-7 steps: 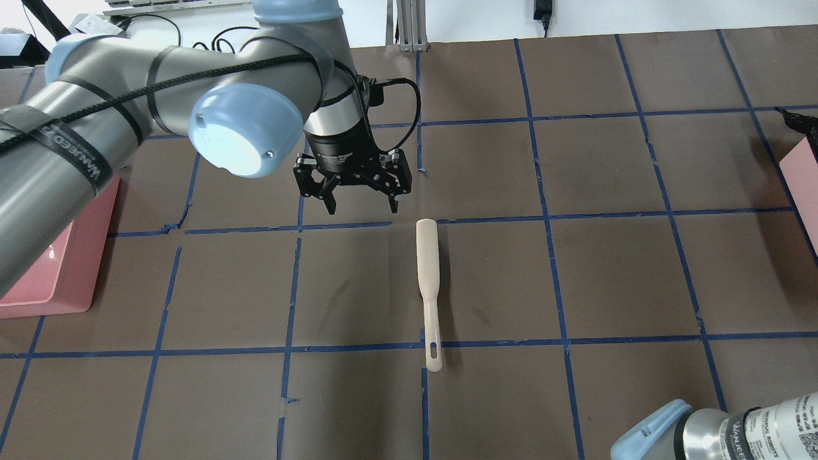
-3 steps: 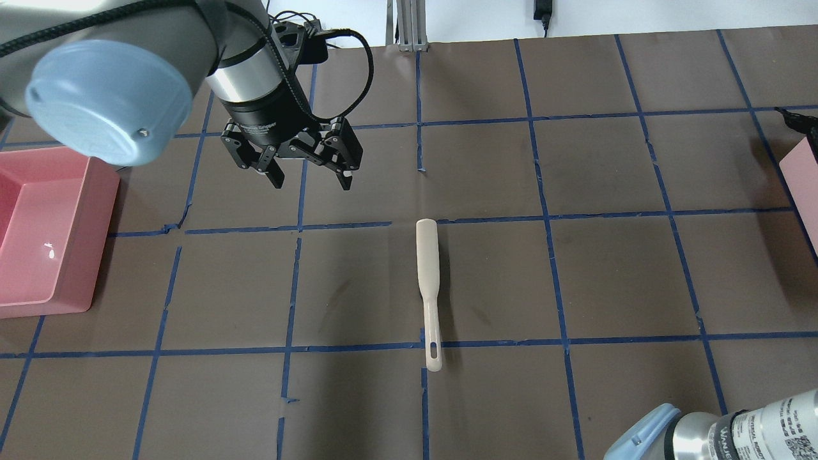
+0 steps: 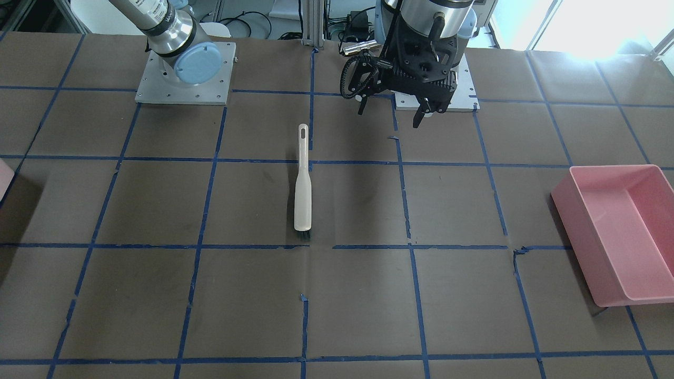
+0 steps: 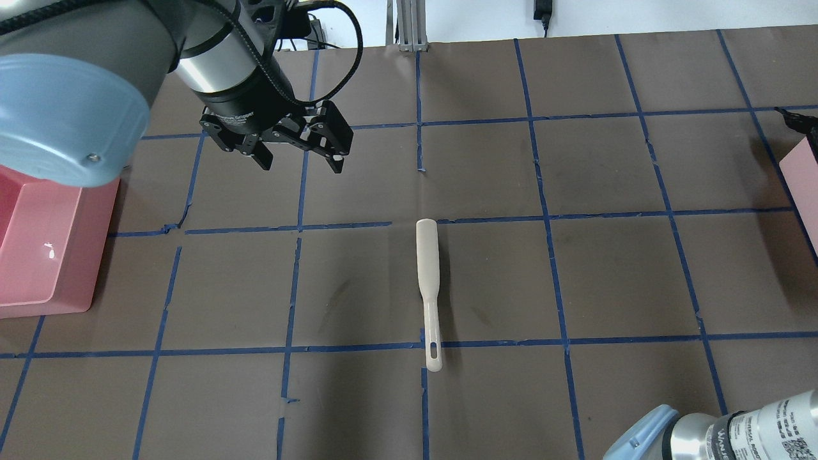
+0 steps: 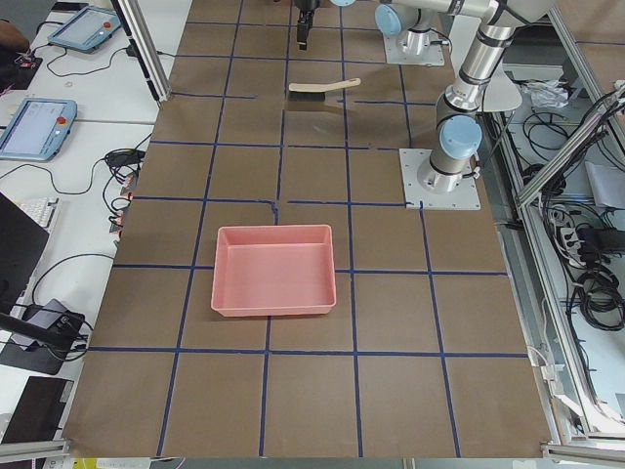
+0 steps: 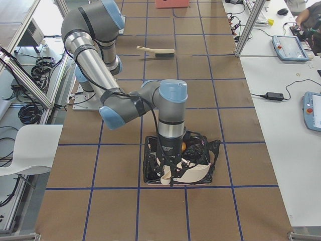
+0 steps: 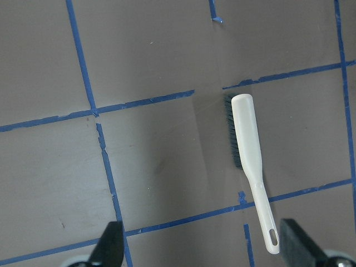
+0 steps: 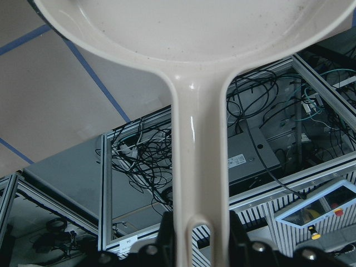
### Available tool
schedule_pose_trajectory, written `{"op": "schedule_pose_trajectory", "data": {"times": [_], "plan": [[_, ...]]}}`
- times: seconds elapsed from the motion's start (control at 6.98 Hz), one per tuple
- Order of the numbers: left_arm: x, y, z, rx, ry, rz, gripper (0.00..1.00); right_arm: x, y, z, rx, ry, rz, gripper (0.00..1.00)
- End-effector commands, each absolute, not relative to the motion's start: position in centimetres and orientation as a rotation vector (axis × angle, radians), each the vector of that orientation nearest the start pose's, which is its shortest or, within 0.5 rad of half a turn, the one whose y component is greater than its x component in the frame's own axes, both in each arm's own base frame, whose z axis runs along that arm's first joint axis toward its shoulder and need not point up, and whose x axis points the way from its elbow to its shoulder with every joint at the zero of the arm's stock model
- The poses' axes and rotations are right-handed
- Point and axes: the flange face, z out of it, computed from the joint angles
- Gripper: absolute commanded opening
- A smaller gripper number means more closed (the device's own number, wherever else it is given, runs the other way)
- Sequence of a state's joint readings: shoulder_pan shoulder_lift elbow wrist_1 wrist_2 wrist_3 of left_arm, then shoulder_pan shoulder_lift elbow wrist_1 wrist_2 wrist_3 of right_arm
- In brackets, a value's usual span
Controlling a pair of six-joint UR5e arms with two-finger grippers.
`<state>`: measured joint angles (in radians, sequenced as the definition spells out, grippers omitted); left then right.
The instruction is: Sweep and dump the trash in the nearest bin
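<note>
A cream brush (image 4: pixel 427 268) with dark bristles lies flat on the brown table, also in the front view (image 3: pixel 303 189) and the left wrist view (image 7: pixel 247 139). My left gripper (image 4: pixel 300 165) is open and empty, raised above the table, left of and beyond the brush; it also shows in the front view (image 3: pixel 390 117). My right gripper (image 8: pixel 200 239) is shut on the handle of a cream dustpan (image 8: pixel 194 33). In the right exterior view the dustpan (image 6: pixel 193 173) hangs over a black bag (image 6: pixel 213 150). The pale pink bin shows only as a corner (image 4: pixel 804 182).
A pink rectangular tub (image 4: pixel 45 255) stands at the table's left end, also in the front view (image 3: pixel 616 231). Blue tape lines grid the brown table (image 4: pixel 613 275). The right arm's elbow (image 4: pixel 735 434) sits at the near right corner. Both arm base plates stand along the robot's edge.
My left gripper has moved left and away from the brush, still open. The brush has not moved.
</note>
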<state>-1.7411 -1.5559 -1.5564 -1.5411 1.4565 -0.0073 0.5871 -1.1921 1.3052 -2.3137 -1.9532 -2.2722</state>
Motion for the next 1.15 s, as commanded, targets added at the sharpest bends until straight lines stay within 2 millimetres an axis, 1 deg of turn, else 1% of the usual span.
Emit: {"op": "schedule_pose_trajectory", "data": {"times": [0.0,0.14,0.29,0.43,0.57,0.72,0.86,1.0], "plan": [[-22.3,-45.5,50.0,0.274,3.249,-0.106,1.0,-48.8,-46.6,51.0,1.358,-2.013,-0.526,0.02],[-22.2,-45.1,50.6,0.27,3.245,-0.126,1.0,-47.0,-47.0,51.2,1.372,-1.996,-0.545,0.02],[-22.1,-44.6,51.0,0.267,3.246,-0.126,1.0,-46.6,-46.9,51.4,1.37,-1.967,-0.549,0.02],[-22.1,-44.4,51.1,0.267,3.246,-0.129,1.0,-46.6,-47.1,51.7,1.398,-1.917,-0.549,0.02],[-21.9,-44.4,51.2,0.262,3.244,-0.124,1.0,-46.6,-47.2,51.6,1.432,-1.898,-0.553,0.02],[-21.8,-44.0,51.5,0.258,3.245,-0.085,1.0,-46.6,-47.4,51.4,1.466,-1.877,-0.564,0.02],[-21.6,-44.0,51.4,0.252,3.247,-0.08,1.0,-46.6,-48.1,51.6,1.53,-1.767,-0.533,0.02],[-20.5,-45.1,51.6,0.21,3.253,-0.161,1.0,-46.8,-48.8,51.0,1.616,-1.695,-0.525,0.01]]}}
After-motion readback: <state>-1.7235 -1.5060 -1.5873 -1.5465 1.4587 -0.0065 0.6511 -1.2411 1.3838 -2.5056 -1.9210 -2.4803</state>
